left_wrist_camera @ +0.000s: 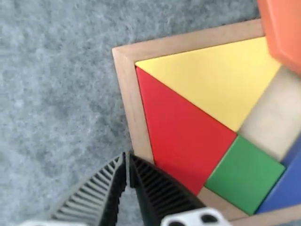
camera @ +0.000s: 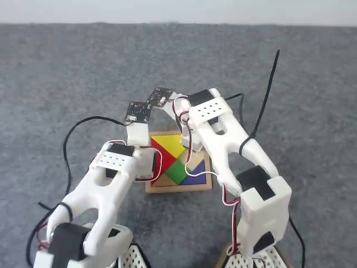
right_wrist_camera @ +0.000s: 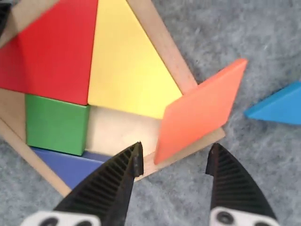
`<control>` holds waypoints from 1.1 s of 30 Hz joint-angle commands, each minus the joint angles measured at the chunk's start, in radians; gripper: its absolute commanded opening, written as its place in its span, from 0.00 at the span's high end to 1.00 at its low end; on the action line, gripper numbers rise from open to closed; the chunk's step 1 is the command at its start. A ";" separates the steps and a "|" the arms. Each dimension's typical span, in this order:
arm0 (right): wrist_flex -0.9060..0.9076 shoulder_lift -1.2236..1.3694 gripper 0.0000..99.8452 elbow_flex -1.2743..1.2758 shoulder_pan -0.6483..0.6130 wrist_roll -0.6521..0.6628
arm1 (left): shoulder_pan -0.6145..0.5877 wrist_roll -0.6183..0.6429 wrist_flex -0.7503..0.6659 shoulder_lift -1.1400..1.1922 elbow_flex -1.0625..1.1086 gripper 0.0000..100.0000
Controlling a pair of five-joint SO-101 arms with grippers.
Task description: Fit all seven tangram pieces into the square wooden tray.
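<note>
The square wooden tray point(camera: 178, 188) lies between my two arms. It holds a yellow triangle point(right_wrist_camera: 127, 61), a red triangle point(left_wrist_camera: 178, 136), a green square point(right_wrist_camera: 54, 122) and a dark blue piece point(right_wrist_camera: 66, 165). A patch of bare tray floor point(right_wrist_camera: 122, 132) shows beside the green square. An orange parallelogram point(right_wrist_camera: 197, 110) leans tilted across the tray's rim, just beyond my right gripper point(right_wrist_camera: 176, 160), which is open and holds nothing. A light blue triangle point(right_wrist_camera: 277, 103) lies on the carpet outside the tray. My left gripper point(left_wrist_camera: 127, 176) is shut and empty above the tray's rim, next to the red triangle.
Grey carpet point(camera: 67, 72) covers the whole table around the tray. Both arms' bodies and cables point(camera: 72, 139) crowd the near side. A black cable point(camera: 268, 89) runs up at the right.
</note>
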 commanded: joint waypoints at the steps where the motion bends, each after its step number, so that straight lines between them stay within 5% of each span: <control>1: -0.058 -0.036 0.78 0.023 -0.084 -0.002 | 0.005 -0.006 0.005 0.006 -0.008 0.99; 13: -0.194 0.008 0.78 0.081 -0.050 0.109 | 0.002 -0.040 0.058 -0.011 -0.015 0.99; 24: -0.255 0.050 0.78 0.109 -0.028 0.169 | 0.002 -0.041 0.002 -0.293 0.142 0.99; 31: -0.254 0.050 1.00 0.104 -0.008 0.161 | 0.002 -0.041 0.000 -0.298 0.147 0.99; 33: -0.254 0.050 0.97 0.095 0.008 0.161 | 0.002 -0.041 0.000 -0.298 0.147 0.99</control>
